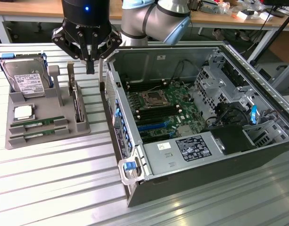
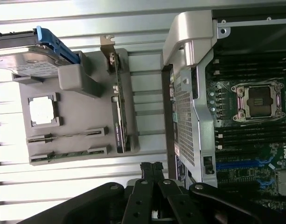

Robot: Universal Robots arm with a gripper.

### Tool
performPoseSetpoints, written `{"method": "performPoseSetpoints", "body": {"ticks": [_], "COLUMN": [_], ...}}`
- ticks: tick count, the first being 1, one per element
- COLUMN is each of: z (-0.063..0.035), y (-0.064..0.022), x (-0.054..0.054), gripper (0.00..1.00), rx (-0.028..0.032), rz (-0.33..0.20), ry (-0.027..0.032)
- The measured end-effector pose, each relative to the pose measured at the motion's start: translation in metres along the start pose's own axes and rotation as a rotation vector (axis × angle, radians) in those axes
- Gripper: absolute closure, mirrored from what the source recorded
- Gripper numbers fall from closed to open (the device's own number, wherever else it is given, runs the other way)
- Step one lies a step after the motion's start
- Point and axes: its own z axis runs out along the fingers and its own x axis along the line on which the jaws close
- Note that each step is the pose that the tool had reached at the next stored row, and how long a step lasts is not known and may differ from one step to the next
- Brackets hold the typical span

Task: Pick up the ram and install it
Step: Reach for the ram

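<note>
**Ram sticks.** Two matching green sticks lay flat and parallel in adjacent grooves of the grey holder tray point(image 1: 21, 141) point(image 2: 84, 114). These were the ram stick nearer the processor point(image 1: 39, 123) point(image 2: 68, 136) and the outer ram stick point(image 1: 38, 132) point(image 2: 68, 153). Both sat fully seated in the tray, and nothing touched either one.

**Gripper.** The gripper point(image 1: 90, 69) point(image 2: 151, 169) hung raised over the strip between the tray and the computer case point(image 1: 205, 174). Its dark fingers were pressed together and gripped nothing. It was well apart from both sticks.

**Other tray contents.**
- The square silver processor point(image 1: 22, 112) point(image 2: 44, 110) lay in a recess just beside the first stick.
- Beyond the processor, the hard drive point(image 1: 25, 80) point(image 2: 31, 63) leaned tilted against the tray's far end.
- An expansion card point(image 1: 77, 106) point(image 2: 118, 121) stood on edge along the side of the tray facing the case.

**Case.** The case lay on its side at the exterior view's right with its interior open.
- The motherboard point(image 1: 163, 113) point(image 2: 254, 158) was in plain view.
- It carried a bare processor socket point(image 1: 152, 99) point(image 2: 260, 100).
- Long black memory slots point(image 2: 254, 135) ran alongside the socket.

**Support.** Tray and case both rested on the slatted metal table point(image 1: 54, 188) point(image 2: 63, 186).
</note>
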Motion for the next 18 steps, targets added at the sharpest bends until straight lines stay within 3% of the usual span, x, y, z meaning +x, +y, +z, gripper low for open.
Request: {"method": "performPoseSetpoints", "body": {"ticks": [18], "z": [0.0015], "y": [-0.0013], "x": [0.016], "gripper": [0.89], "rx": [-0.0001], "rz": [0.0], "ry": [0.0]}}
